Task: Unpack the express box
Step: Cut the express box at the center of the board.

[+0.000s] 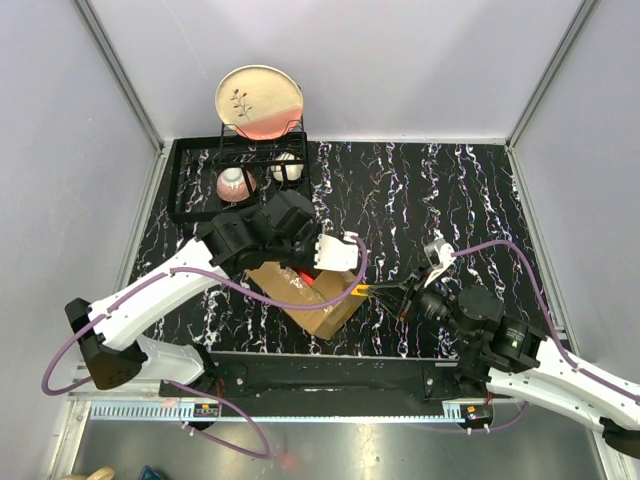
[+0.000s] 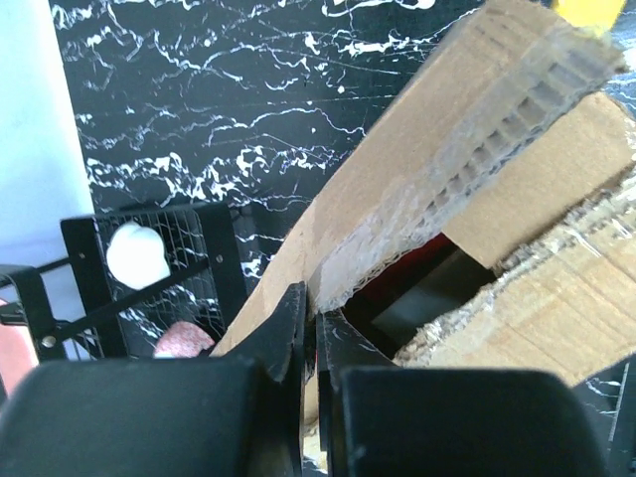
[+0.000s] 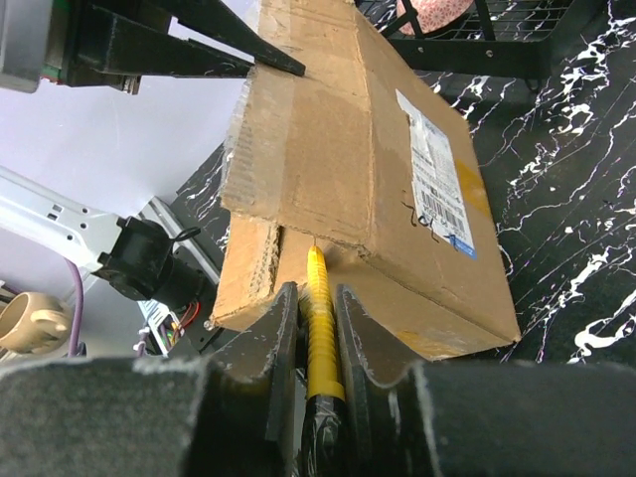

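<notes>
Closing the right jaws partway around a slim yellow tool point(image 3: 320, 338) at the near right of the table point(image 1: 450, 190), and pressing its tip against the near edge of the express box point(image 3: 328, 129), just under a raised panel. Judging it a cutter for the tape seam, though seeing no blade clearly.

Finding the box close to the table's near edge, left of centre, turned at an angle and carrying a printed label point(image 3: 437, 169) on one face.

Pinching the corrugated flap point(image 2: 427, 159) at its edge between the left jaws, closed tight on the cardboard, and holding it up off the opening. Glimpsing something red point(image 1: 305, 281) through the gap.

Judging the work partly done: getting one flap open, with the contents not yet out and the emptying left to do.

Seeing, farther back at the far left, a black dish rack point(image 1: 195, 185) carrying bowls point(image 1: 235, 183) and a plate point(image 1: 258, 100).
</notes>
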Controlling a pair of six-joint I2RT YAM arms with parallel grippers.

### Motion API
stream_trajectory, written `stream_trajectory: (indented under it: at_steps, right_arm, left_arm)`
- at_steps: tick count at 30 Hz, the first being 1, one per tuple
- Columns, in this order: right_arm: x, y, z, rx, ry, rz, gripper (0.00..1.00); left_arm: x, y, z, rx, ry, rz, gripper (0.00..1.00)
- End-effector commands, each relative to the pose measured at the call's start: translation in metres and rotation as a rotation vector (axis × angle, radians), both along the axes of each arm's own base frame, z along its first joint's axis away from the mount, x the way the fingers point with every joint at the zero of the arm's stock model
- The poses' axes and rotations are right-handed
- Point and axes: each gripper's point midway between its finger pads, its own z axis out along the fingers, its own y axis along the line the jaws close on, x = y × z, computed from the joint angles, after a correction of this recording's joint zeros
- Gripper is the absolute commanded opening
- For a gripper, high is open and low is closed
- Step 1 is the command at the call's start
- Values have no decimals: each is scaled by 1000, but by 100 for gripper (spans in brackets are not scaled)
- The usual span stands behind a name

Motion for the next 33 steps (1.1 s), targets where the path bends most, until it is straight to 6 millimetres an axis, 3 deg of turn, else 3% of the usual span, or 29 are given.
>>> stream_trajectory:
  at_steps: [1,4,9,14,22,33]
  right_arm:
    - [-12,4,15,89,5,57,0]
    - [-10,-11,38,145,-49,13,0]
    - [-11,-29,50,205,-59,-32,0]
    - [-10,-27,25,216,-6,-41,0]
    - [-2,-20,-4,203,69,-77,0]
    - [-1,-26,-6,210,38,-95,0]
  left_arm:
    - [6,3,-22,48,68,158,0]
    - [8,7,-24,68,75,202,0]
    - [13,3,-5,55,56,204,0]
    - [13,-8,15,44,59,158,0]
    - [6,-6,12,87,86,138,0]
    - [0,-6,16,78,88,126,0]
